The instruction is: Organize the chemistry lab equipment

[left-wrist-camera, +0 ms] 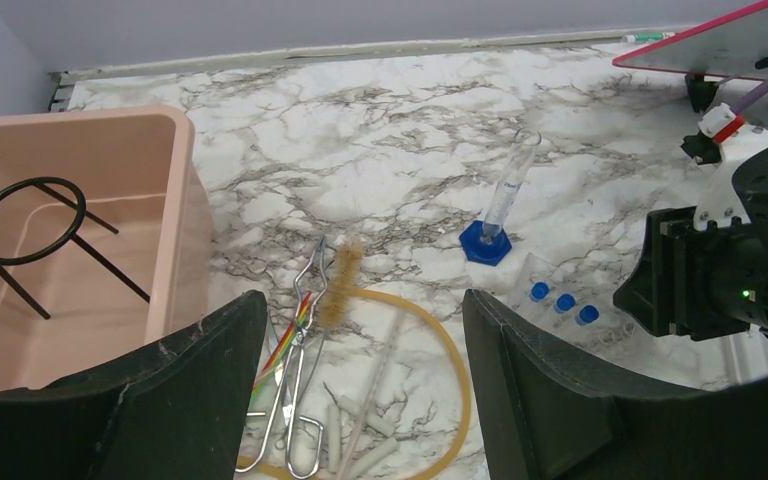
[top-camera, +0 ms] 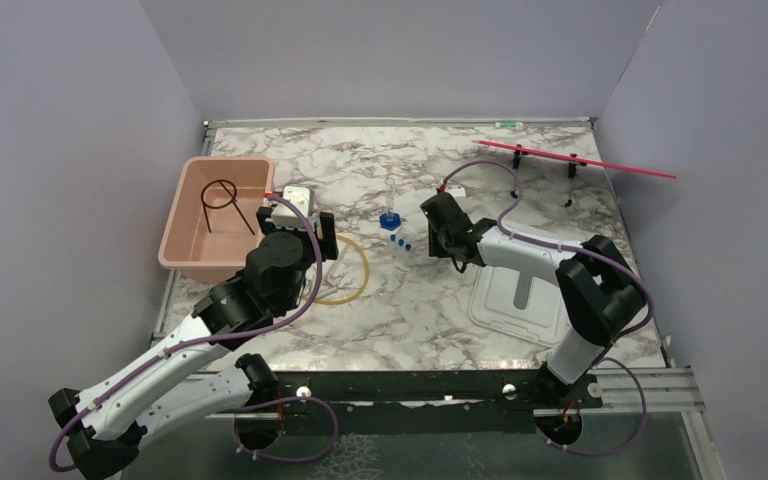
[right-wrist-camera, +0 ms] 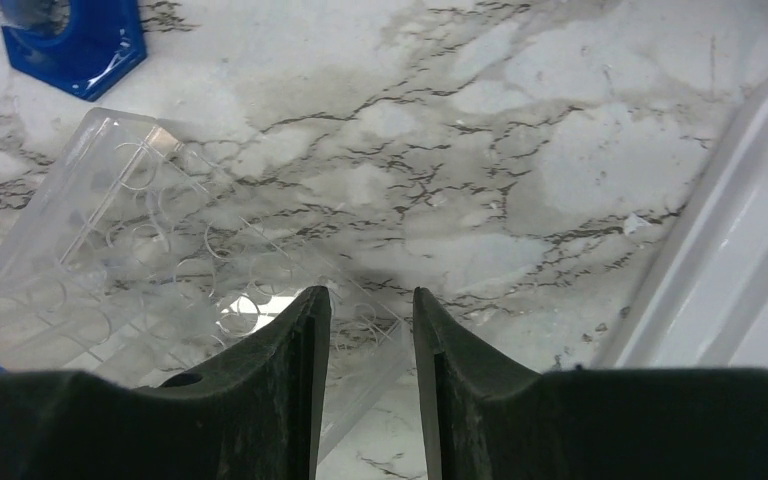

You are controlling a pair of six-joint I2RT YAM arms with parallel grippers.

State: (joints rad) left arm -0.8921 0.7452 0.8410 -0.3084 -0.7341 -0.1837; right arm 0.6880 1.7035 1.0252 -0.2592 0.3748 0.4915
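**Corner hold risks a spill**

Centre left: left pincer point(left-wrist-camera: 360, 300) open above tongs point(left-wrist-camera: 295, 400) and tubing loop point(left-wrist-camera: 450, 350). Centre right: right pincer point(right-wrist-camera: 370, 295) straddles the clear rack point(right-wrist-camera: 110, 220) at its corner, grip unclear. Lifted there, it may tilt and shed tubes point(left-wrist-camera: 563, 300).

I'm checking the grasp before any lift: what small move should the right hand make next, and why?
Probably finish closing the right hand on the clear tube rack before lifting. Its fingers straddle the rack's corner with a gap showing, and whether they already pinch it cannot be told; the rack lies on the marble table.
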